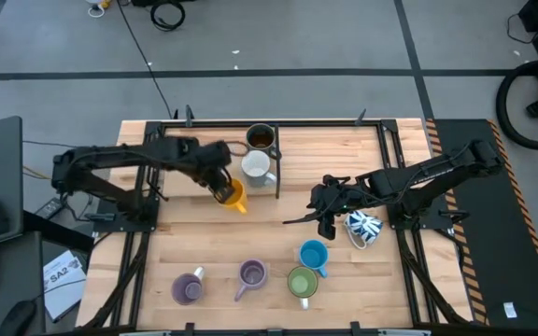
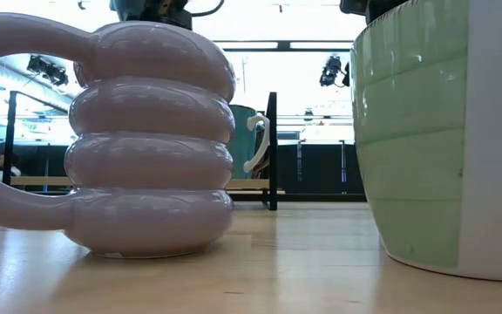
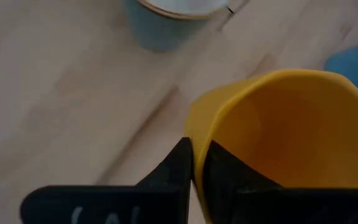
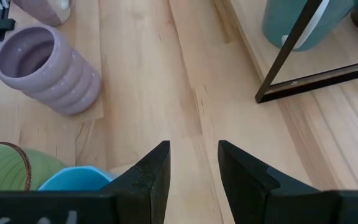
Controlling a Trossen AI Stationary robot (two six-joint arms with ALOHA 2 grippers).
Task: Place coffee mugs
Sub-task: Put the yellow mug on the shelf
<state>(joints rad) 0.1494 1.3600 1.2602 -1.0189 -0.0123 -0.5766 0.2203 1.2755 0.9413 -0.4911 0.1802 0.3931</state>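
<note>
Mugs sit scattered over a pale wooden table (image 1: 194, 261) with visible plank grain, framed by dark metal rails. Largest of the fixtures is a wooden shelf with a black metal frame (image 1: 274, 163) at the far middle, where a dark grey mug (image 1: 261, 136) and a white mug (image 1: 256, 167) stand. Just beside it, the left gripper (image 1: 224, 189) has its fingers clenched on the rim of a smooth, glossy yellow mug (image 1: 235, 198), one finger inside the wall and one outside, the cup tilted. The right gripper (image 1: 325, 213) hovers with fingers spread and empty, next to a white mug with blue pattern (image 1: 362, 227) lying tilted. Along the near edge stand a blue mug (image 1: 313, 254), a ribbed green mug (image 1: 303, 282), and two purple mugs (image 1: 252, 274) (image 1: 187, 288), one shaped in stacked rounded rings with a thick looped handle.
</note>
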